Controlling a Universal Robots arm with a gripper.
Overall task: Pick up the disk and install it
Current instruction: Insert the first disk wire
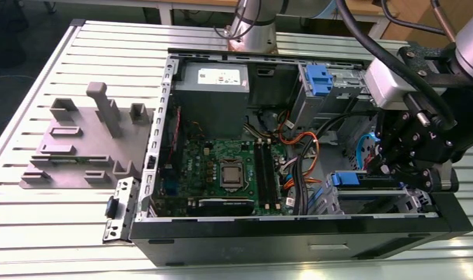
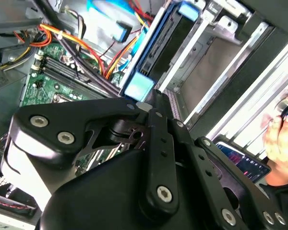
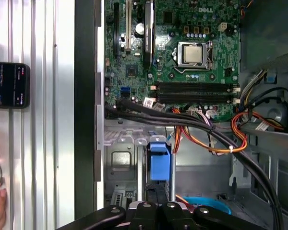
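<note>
The disk (image 1: 353,178) is sitting on edge in the drive cage (image 1: 376,201), at about 4 o'clock of the open computer case (image 1: 162,146) in the exterior view. Its blue end tab is facing up, probably because this bay loads from above and the carrier tabs catch on the cage walls. It looks mostly sunk in, but I can't tell if it's latched. The gripper (image 1: 399,175) is hanging right over it. In the first wrist view the claw (image 3: 158,196) is looking closed, tips together against the near end of the disk (image 3: 159,160). That reads more like pressing than clamping, though whether it's nipping the carrier is unclear. The second wrist view is showing the same contact at the tab (image 2: 140,86). The top-down approach makes sense, as orange cables (image 1: 306,143) are crowding the 10 o'clock side of the bay. The motherboard (image 1: 221,157) is lying at 9 o'clock from the disk and the larger blue bracket (image 1: 318,77) at 11 o'clock. A person's hand (image 2: 281,139) is resting outside the case beside a phone (image 3: 9,85).
</note>
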